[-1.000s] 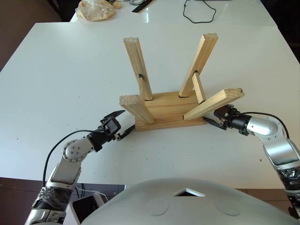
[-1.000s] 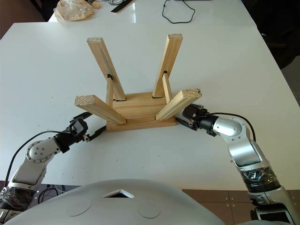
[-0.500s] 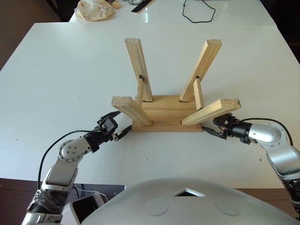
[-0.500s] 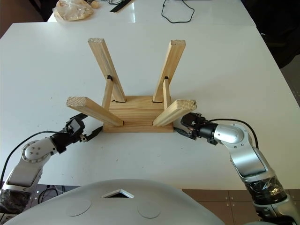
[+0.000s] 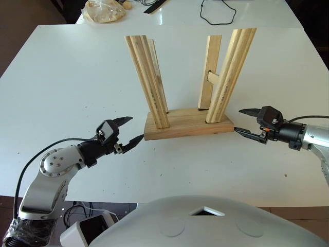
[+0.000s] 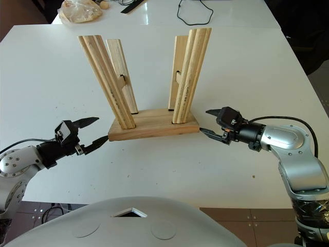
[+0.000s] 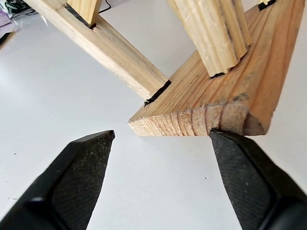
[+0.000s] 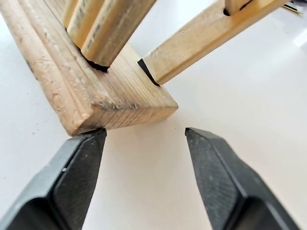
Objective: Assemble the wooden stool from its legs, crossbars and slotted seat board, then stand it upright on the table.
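Pale wooden stool [image 5: 187, 125] is held tilted, legs-up, above the white table [image 5: 61, 77], my left gripper [image 5: 132, 128] and right gripper [image 5: 239, 120] gaping at its ends; I fear a shallow pinch would drop it mid-flip.

You face a glossy white rectangular table [image 5: 61, 77]; behind it, another white table [image 5: 180, 13] holds a looped black cable [image 5: 218, 23].

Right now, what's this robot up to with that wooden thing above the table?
The robot is working on a wooden stool, which is put together but is held upside down and tilted above the white table. The seat board is lifted off the table and the legs point up. The left gripper and right gripper are both open, one at each end of the seat board, holding it up between them with one fingertip each. The stool is not yet turned upright.
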### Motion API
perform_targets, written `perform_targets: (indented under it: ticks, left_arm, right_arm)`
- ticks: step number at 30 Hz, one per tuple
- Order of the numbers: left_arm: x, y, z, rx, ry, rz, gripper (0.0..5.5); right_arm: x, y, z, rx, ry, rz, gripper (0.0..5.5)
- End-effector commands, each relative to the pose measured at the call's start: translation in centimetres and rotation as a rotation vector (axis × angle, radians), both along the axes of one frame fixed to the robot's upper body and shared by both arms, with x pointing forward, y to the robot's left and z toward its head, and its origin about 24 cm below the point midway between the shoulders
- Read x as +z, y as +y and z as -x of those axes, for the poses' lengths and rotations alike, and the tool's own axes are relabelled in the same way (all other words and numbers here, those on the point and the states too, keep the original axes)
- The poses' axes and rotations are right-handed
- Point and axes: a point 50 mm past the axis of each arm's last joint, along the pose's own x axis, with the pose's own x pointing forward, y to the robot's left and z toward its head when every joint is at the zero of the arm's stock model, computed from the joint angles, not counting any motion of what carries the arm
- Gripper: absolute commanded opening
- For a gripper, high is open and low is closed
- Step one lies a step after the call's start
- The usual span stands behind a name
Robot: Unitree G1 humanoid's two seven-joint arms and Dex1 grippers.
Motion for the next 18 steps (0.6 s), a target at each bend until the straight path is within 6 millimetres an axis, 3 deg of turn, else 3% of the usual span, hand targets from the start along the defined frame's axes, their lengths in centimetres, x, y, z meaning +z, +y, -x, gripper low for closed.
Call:
perform_targets:
  ticks: [1,7,18]
  left_arm:
    - [1.3,-1.4,0.3,-0.128,0.021,0.09,3.7]
    - [1.4,-0.4,0.2,-0.125,0.048,0.057,3.7]
    - [4.3,-0.9,-0.3,-0.182,0.01,0.107,3.7]
  right_arm:
    - [2.3,2.7,0.7,0.164,-0.046,-0.135,3.06]
    - [2.8,2.5,0.9,0.186,-0.031,-0.121,3.06]
    - [3.0,2.4,1.5,0.205,-0.002,-0.12,3.06]
